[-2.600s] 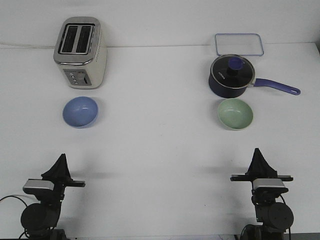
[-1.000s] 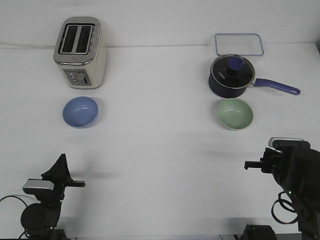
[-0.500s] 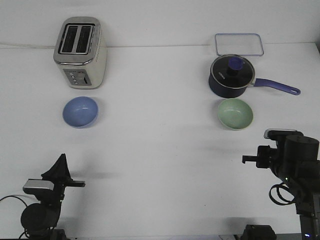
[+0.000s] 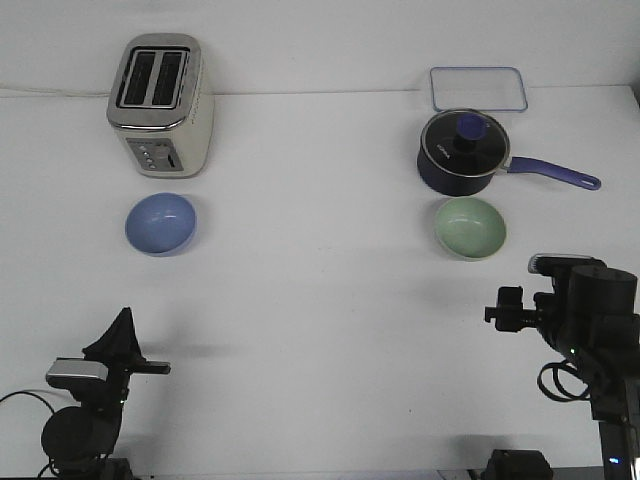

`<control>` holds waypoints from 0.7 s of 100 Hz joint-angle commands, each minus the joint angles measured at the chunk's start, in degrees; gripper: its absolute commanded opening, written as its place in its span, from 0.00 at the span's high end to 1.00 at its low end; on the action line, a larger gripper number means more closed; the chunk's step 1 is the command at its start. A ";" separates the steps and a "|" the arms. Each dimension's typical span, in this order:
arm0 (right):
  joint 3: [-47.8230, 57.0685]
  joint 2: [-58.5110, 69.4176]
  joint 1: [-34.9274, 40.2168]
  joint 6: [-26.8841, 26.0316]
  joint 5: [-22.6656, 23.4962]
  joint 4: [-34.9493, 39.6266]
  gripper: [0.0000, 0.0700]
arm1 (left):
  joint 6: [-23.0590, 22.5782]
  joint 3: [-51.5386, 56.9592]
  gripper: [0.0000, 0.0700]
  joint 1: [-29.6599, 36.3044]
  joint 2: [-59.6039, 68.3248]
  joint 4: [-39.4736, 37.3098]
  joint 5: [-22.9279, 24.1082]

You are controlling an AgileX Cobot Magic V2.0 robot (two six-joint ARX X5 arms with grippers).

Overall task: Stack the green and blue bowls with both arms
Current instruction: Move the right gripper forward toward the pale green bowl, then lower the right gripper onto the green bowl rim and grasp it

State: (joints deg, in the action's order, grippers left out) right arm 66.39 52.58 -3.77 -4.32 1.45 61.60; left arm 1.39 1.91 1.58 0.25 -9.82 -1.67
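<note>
The wide white desk point(image 4: 320, 300) carries everything. At its far left stands a cream and silver two-slot toaster point(image 4: 160, 105). At the near right edge, the black jointed right arm point(image 4: 590, 320) is lifted above the desk, with thin black cables hanging under it. At the near left edge, the black left arm point(image 4: 85, 400) is folded low, with a grey plate on it.

At the far right stands a dark navy saucepan with a purple handle point(image 4: 465, 155), its handle pointing to the right. Behind it lies a flat clear rectangular lid with a blue rim point(image 4: 478, 88).

The pale mint green round bowl point(image 4: 470, 227) sits upright on the desk just near of the saucepan. The light periwinkle blue round bowl point(image 4: 161, 223) sits upright just near of the toaster. Both look plain and of like size, and they are well apart from each other.

The right claw point(image 4: 505, 308) is near the green bowl, a little nearer and to its right, not touching it and holding nothing; it is spread wide open. The left claw point(image 4: 120, 335) points up, well apart from the blue bowl on its near side, holding nothing; it is shut.
</note>
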 commanded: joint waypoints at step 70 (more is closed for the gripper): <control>21.88 43.80 -3.80 2.99 0.90 -9.81 0.35 | -0.28 -1.09 0.98 0.04 -0.07 -0.57 -0.07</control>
State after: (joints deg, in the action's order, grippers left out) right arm 86.80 94.19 -7.20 -2.13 1.83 52.53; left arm 1.39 1.91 1.58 0.25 -9.80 -1.67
